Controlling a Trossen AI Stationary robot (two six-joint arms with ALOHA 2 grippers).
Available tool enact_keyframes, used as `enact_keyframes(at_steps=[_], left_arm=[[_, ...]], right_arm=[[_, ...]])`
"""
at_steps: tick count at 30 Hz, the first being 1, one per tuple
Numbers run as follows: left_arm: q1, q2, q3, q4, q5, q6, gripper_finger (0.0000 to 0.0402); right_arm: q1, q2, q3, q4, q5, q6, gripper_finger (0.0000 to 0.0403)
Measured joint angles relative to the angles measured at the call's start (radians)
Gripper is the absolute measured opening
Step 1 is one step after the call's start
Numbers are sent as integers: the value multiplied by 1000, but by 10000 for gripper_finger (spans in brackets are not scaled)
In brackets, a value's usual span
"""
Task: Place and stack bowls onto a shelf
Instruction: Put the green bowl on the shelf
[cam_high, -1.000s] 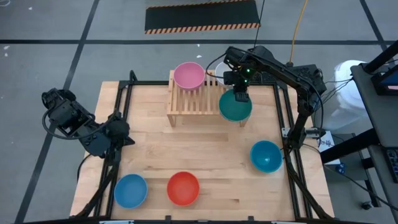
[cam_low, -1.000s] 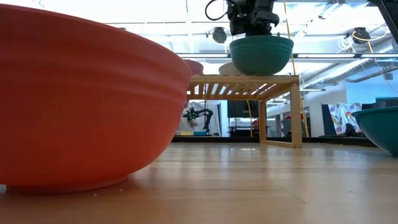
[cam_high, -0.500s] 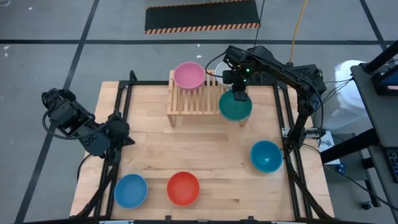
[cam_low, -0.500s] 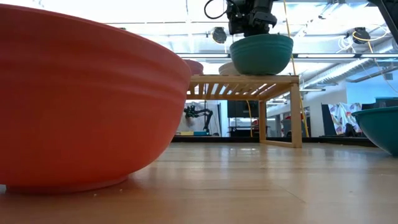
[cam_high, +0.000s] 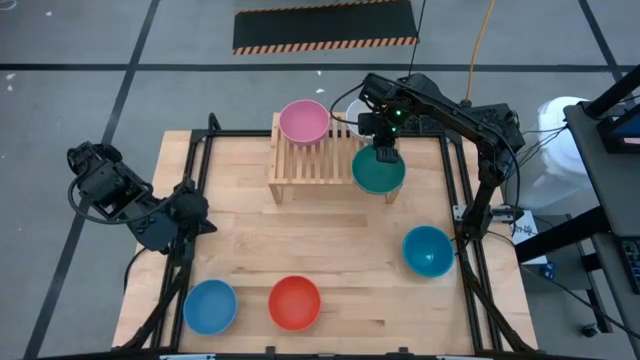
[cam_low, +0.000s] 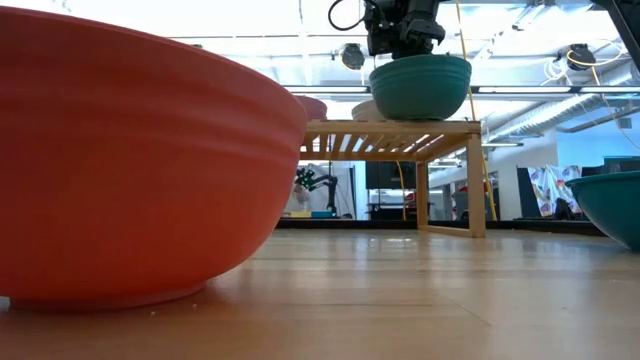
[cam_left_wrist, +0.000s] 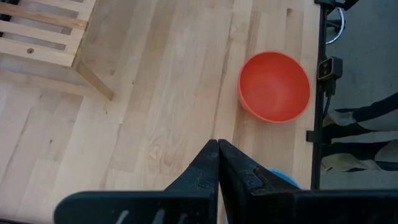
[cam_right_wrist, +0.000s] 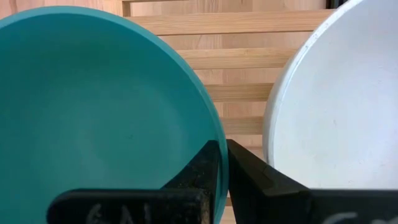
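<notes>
My right gripper (cam_high: 385, 152) is shut on the green bowl (cam_high: 378, 174) over the right end of the light-wood shelf (cam_high: 305, 165). In the low view the green bowl (cam_low: 420, 88) has its base level with the shelf top (cam_low: 395, 127); whether it rests there I cannot tell. The pink bowl (cam_high: 303, 121) sits on the shelf's far left corner. The white bowl (cam_right_wrist: 329, 106) sits on the slats beside the green one. My left gripper (cam_left_wrist: 217, 149) is shut, touches nothing and hovers at the table's left side. My right gripper pinches the green bowl's rim (cam_right_wrist: 217, 134) on the side next to the white bowl, one finger (cam_right_wrist: 205, 165) inside the bowl and one (cam_right_wrist: 249, 177) outside. The fingers come from above, pointing down. The bowl sits upright under them.
The red bowl (cam_high: 294, 302) and the blue bowl (cam_high: 210, 305) stand near the table's near edge, and the teal-blue bowl (cam_high: 428, 250) by its right side. Bare wood lies between them and the shelf. Black frame rails (cam_high: 465, 215) run along the table's sides.
</notes>
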Motion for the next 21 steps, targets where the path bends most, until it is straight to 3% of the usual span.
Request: enact_keyframes(at_steps=[21], left_arm=[[0,0,0,0,0,-5,8]], right_arm=[[2,-33,0,-1,3,-1,25]])
